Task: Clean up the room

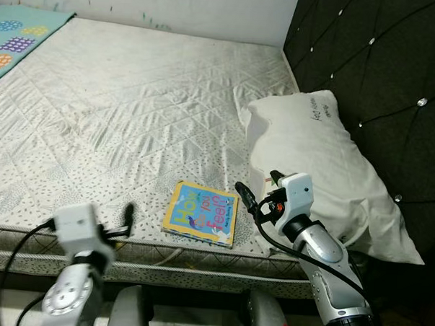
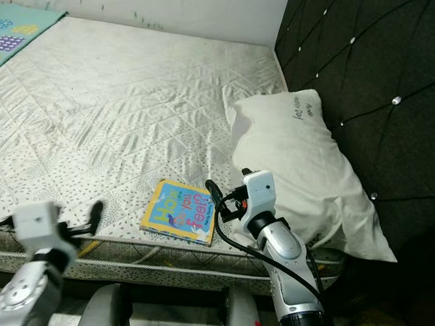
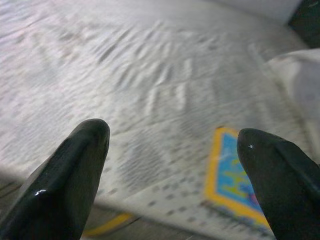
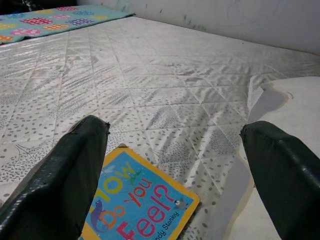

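One book (image 1: pixel 201 213) flat at mattress (image 1: pixel 118 115) near edge, just left of right gripper (image 1: pixel 257 192), fingers apart; left gripper (image 3: pixel 175 165) farther, likewise spread.

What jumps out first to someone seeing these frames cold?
The bright children's book, yellow-bordered and blue, lying flat near the front edge of the pale quilted mattress. Just to its right the right gripper hovers open by the book's corner, with the white pillow behind it against the black tufted headboard. The left gripper is open at the mattress edge, left of the book.
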Controlling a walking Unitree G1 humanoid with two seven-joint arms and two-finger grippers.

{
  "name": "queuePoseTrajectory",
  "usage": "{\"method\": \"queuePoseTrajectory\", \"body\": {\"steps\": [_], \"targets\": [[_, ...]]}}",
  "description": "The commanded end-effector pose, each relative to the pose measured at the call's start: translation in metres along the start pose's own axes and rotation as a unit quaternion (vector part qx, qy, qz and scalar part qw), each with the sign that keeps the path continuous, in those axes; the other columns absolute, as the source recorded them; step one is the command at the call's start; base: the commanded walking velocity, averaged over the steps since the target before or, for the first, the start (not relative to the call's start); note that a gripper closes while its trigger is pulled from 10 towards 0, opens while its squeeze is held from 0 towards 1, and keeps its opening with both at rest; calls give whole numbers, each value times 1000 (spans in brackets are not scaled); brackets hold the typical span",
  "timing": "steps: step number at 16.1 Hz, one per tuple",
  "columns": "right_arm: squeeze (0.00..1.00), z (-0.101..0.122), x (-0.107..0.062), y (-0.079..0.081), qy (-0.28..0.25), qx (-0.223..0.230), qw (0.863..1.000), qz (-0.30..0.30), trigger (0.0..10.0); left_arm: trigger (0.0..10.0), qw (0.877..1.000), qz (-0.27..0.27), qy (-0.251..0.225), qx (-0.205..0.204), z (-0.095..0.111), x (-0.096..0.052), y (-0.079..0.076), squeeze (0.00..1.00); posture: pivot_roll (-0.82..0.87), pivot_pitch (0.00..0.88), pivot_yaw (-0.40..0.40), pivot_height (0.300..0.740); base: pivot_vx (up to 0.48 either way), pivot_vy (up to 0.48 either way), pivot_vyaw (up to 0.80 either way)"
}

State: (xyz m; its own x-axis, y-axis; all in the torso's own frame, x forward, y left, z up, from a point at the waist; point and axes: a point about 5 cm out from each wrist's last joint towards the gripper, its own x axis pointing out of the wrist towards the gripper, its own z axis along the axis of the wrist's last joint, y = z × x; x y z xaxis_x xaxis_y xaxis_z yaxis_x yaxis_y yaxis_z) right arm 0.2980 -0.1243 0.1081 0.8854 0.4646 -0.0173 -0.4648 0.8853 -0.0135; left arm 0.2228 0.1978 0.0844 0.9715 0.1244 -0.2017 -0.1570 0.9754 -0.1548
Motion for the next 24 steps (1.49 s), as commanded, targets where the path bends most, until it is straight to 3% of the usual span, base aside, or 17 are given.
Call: {"method": "queuePoseTrajectory", "body": {"steps": [1, 2, 3, 6, 8, 10, 11, 14, 16, 20, 24], "targets": [[0, 0, -2, -3, 2, -2, 1000, -5, 10000, 10000, 1000, 21, 13, -12, -3, 5, 7, 0, -74, 16, -62, 603, 0, 0, 0], [0, 0, -3, -5, 3, -2, 1000, -9, 10000, 10000, 999, 28, 14, -12, -3, 7, 12, 0, -77, 19, -60, 603, 0, 0, 0], [0, -2, -7, -9, 7, -6, 1000, -21, 10000, 10000, 998, 54, 28, 5, -5, 10, 26, 0, -83, 28, -58, 603, 0, 0, 0], [0, -6, -18, -16, 20, -16, 998, -49, 10000, 10000, 992, 105, 68, 5, -12, 22, 56, 0, -97, 69, -56, 603, 0, 0, 0], [0, -7, -27, -24, 30, -25, 996, -80, 10000, 10000, 989, 115, 95, 4, -19, 39, 68, 0, -117, 109, -60, 603, 0, 0, 0], [0, -6, -35, -31, 33, -32, 994, -101, 10000, 10000, 988, 110, 107, 8, -22, 47, 67, 0, -143, 140, -63, 603, 0, 0, 0], [0, -6, -51, -41, 44, -42, 990, -126, 10000, 10000, 988, 93, 123, 10, -28, 53, 63, 0, -169, 169, -64, 603, 0, 0, 0], [0, -13, -76, -56, 73, -35, 982, -171, 10000, 10000, 986, 49, 158, 7, -40, 66, 49, 0, -201, 204, -63, 603, 0, 0, 0], [0, -12, -90, -58, 85, -43, 978, -186, 10000, 10000, 982, 30, 185, -2, -50, 77, 38, 0, -232, 226, -63, 603, 0, 0, 0], [0, -13, -114, -61, 109, -50, 973, -199, 10000, 10000, 985, 18, 173, -18, -40, 95, 23, 0, -285, 261, -63, 603, 0, 0, 0], [0, -11, -126, -60, 120, -49, 970, -207, 10000, 10000, 984, 23, 176, -27, -39, 101, 23, 0, -306, 275, -61, 603, 0, 0, 0]]}}
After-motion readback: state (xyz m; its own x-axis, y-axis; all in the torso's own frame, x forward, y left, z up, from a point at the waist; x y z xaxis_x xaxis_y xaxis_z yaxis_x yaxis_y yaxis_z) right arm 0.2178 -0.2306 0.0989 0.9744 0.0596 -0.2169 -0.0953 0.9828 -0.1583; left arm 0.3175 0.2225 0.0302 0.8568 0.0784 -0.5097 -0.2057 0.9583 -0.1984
